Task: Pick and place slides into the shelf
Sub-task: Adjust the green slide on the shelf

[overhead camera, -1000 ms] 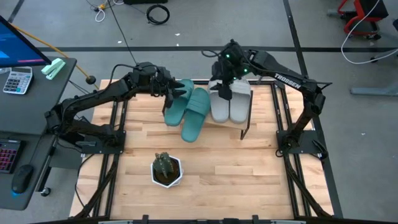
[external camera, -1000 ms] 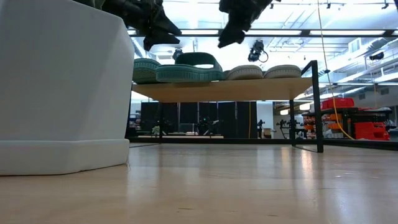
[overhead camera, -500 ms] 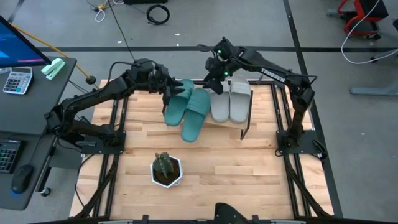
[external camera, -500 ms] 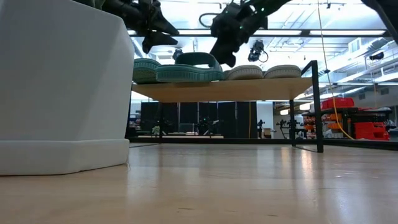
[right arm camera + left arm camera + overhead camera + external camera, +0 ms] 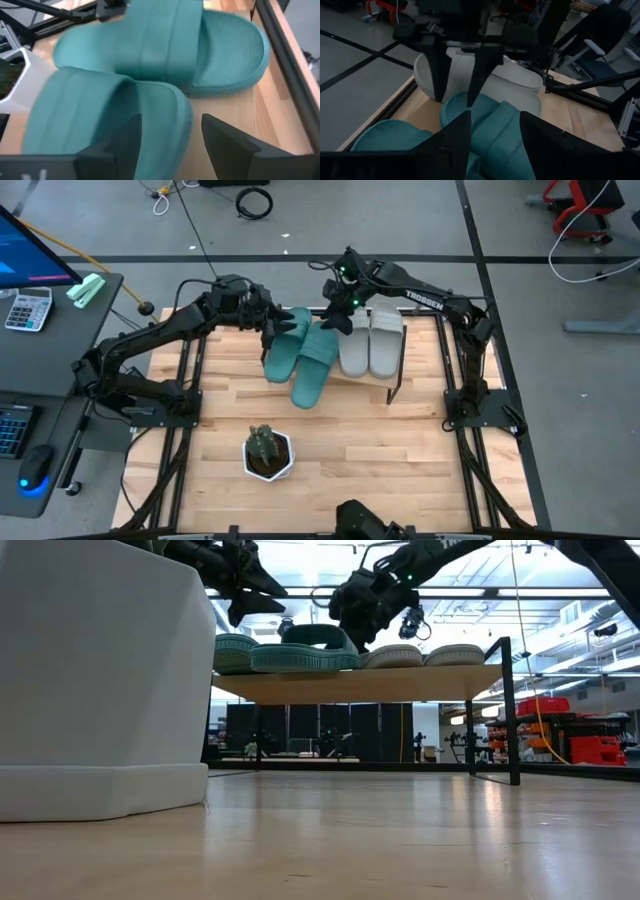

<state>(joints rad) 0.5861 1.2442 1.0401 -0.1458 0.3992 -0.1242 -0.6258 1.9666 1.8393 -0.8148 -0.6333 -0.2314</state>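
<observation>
Potted plant [image 5: 268, 452] in white pot, near side of table [image 5: 350, 450]. Beyond it shelf [image 5: 396, 376], four slides abreast, long axes near-far. Second teal slide [image 5: 314, 361] skewed, near end overhanging plank edge; left teal slide [image 5: 284, 345] skewed too. Grey-white pair [image 5: 371, 340] parallel, right. Wide ribbed straps. Left gripper [image 5: 274, 327] open above left teal slide. Right gripper [image 5: 337, 315] open over second teal slide's far end.

Bright even overhead light; soft shadows; wrist views blurred up close.
</observation>
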